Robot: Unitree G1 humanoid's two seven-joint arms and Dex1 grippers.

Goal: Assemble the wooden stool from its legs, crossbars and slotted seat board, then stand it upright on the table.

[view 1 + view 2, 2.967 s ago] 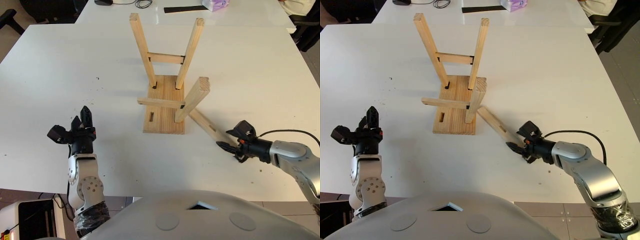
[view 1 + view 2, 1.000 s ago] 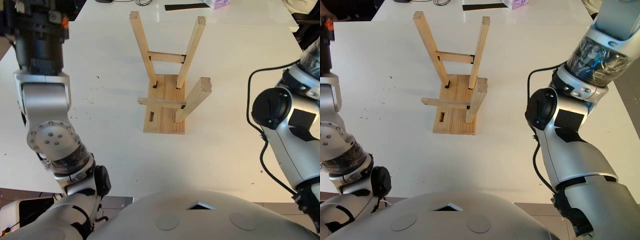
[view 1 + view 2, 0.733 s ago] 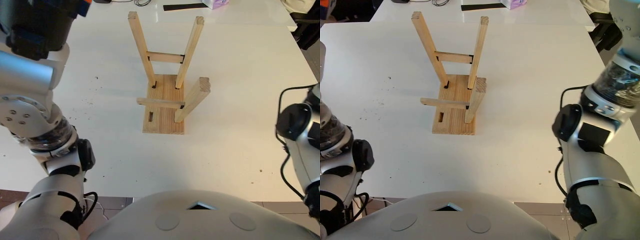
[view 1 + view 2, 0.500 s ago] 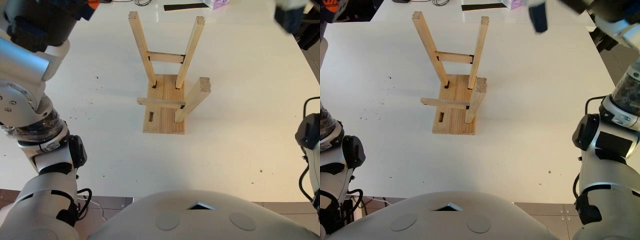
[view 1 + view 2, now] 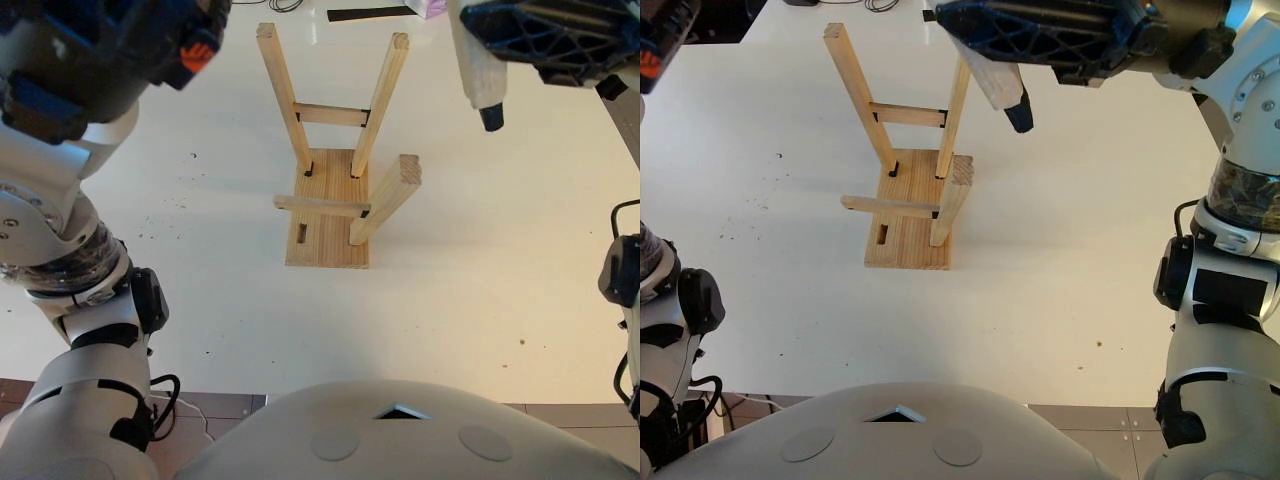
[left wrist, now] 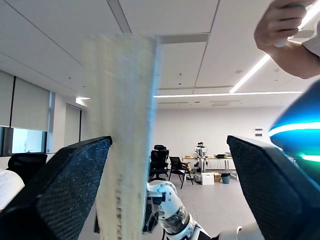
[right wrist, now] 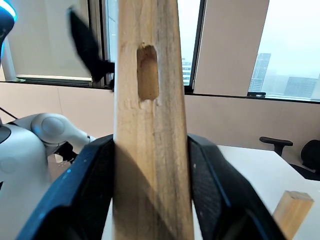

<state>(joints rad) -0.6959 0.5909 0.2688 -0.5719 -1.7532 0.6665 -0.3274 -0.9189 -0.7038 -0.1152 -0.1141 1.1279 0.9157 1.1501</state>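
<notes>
Above table (image 5: 500, 250), leg (image 7: 150, 210) in right pincer (image 7: 150, 145)

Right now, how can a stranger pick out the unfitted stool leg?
Find the white table with the upside-down, half-built stool. Up on the right, the right claw clamps one loose leg in the air; the other three legs stand fixed on the stool.

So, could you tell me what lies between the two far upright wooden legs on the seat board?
A short horizontal wooden crossbar joins them partway up, in both eye views.
</notes>
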